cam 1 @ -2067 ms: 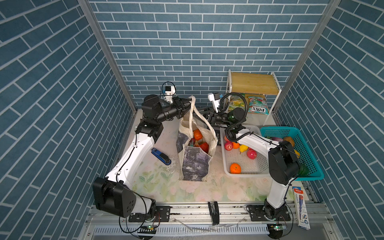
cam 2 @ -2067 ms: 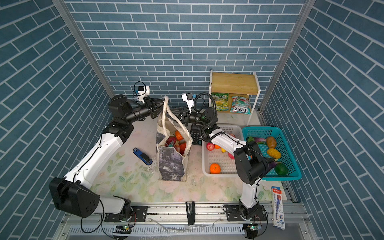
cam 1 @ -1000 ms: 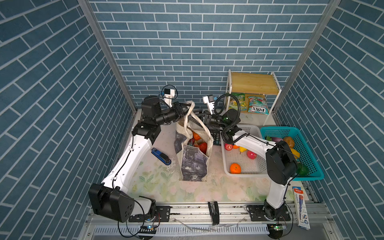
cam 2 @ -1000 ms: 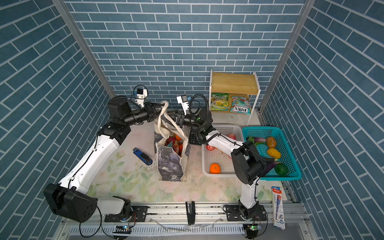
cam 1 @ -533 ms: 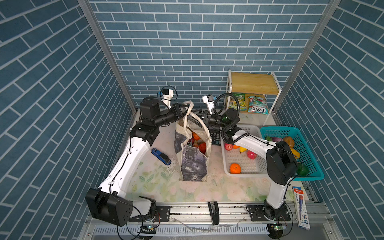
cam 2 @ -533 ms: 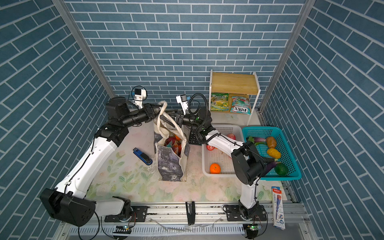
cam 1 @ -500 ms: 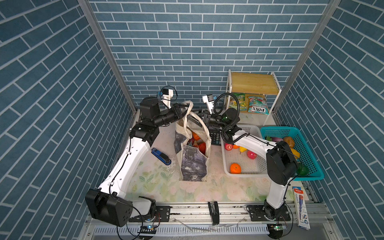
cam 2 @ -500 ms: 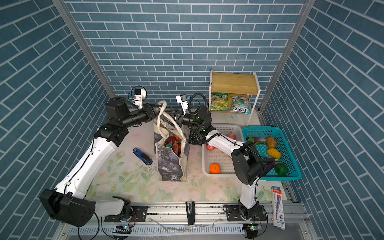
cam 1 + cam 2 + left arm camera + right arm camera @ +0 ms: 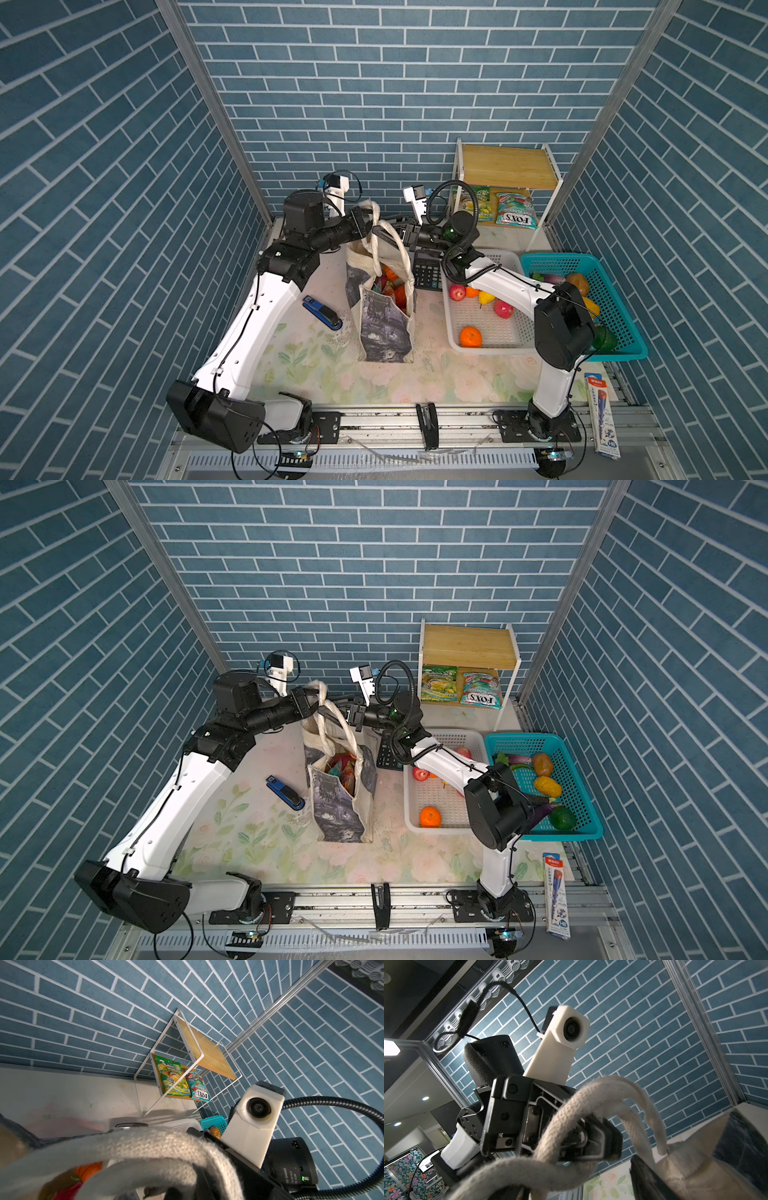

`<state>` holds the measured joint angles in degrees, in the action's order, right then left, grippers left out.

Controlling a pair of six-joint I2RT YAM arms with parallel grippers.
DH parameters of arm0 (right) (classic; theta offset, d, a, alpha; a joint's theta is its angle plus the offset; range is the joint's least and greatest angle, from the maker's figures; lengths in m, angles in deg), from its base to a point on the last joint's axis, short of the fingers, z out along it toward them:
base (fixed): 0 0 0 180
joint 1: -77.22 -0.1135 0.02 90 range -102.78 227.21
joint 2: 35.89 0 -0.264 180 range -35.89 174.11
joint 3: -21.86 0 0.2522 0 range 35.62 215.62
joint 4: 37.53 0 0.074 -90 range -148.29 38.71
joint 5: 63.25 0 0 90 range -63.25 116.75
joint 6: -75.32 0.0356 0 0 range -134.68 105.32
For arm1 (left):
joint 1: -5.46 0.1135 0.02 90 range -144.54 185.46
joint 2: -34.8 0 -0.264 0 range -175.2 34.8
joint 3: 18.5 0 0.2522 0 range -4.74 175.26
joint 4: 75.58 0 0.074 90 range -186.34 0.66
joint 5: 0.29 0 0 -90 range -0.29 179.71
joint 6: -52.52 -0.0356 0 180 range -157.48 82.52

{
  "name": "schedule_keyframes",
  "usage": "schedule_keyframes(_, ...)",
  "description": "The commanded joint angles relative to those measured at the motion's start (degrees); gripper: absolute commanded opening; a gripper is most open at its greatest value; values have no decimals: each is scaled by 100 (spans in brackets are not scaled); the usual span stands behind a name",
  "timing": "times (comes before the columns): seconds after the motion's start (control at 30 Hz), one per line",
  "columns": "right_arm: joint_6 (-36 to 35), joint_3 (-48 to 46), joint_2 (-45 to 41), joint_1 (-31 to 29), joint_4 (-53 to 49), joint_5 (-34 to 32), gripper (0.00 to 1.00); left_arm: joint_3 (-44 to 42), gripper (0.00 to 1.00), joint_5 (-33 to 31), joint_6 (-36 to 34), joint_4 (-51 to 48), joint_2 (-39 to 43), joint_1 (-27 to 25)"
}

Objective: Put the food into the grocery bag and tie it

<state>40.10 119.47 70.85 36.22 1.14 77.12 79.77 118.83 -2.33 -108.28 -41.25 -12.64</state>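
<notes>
The left end effector (image 9: 365,222) is clamped together on a cream handle (image 9: 375,210) of the grocery bag (image 9: 384,328). The right end effector (image 9: 388,230), jaws apart, has come closer to it than two seconds ago. The bag has shifted left at the top only: it stands upright mid-surface (image 9: 316,365), long axis vertical, mouth upward, food (image 9: 392,286) inside.

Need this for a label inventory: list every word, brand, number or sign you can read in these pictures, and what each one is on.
"FOX'S": on the red-and-teal candy packet on the shelf, upside down in both top views.
Green candy packet: print too small to read.
Calculator: key markings too small to read.
Blue-and-red carton by the front rail: lettering too small to read.
</notes>
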Motion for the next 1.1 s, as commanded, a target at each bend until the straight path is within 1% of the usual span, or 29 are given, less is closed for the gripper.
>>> schedule_keyframes(0.0,-196,375,-285,-58,191,-141,70,58,0,-344,-538,-885,-206,-95)
schedule_keyframes(0.2,-640,386,-362,-70,-457,-129,58,158,0,-398,-684,-1040,-208,-105)
schedule_keyframes(0.3,-788,387,-388,-62,-725,-115,50,212,0,-429,-759,-1106,-209,-114)
schedule_keyframes(0.47,-1044,436,-408,-68,-1181,-106,35,301,0,-449,-812,-1143,-227,-123)
schedule_keyframes(0.53,-1201,466,-426,-61,-1456,-131,31,333,0,-449,-822,-1136,-226,-132)
schedule_keyframes(0.6,-1400,473,-464,-65,-1740,-178,31,371,0,-451,-829,-1129,-226,-140)
schedule_keyframes(0.63,-1508,475,-485,-78,-1912,-207,33,394,0,-451,-826,-1121,-226,-140)
schedule_keyframes(0.7,-1693,445,-537,-65,-2167,-320,48,424,0,-439,-817,-1076,-213,-140)
schedule_keyframes(0.77,-1760,414,-566,-65,-2261,-343,54,434,0,-418,-775,-988,-217,-140)
schedule_keyframes(0.83,-1761,412,-558,-84,-2276,-322,58,412,0,-393,-709,-866,-217,-136)
schedule_keyframes(0.93,-1791,443,-531,-102,-2352,-258,57,356,0,-355,-589,-646,-226,-140)
schedule_keyframes(1.07,-1872,456,-514,-119,-2520,-188,53,287,0,-376,-467,-391,-191,-134)
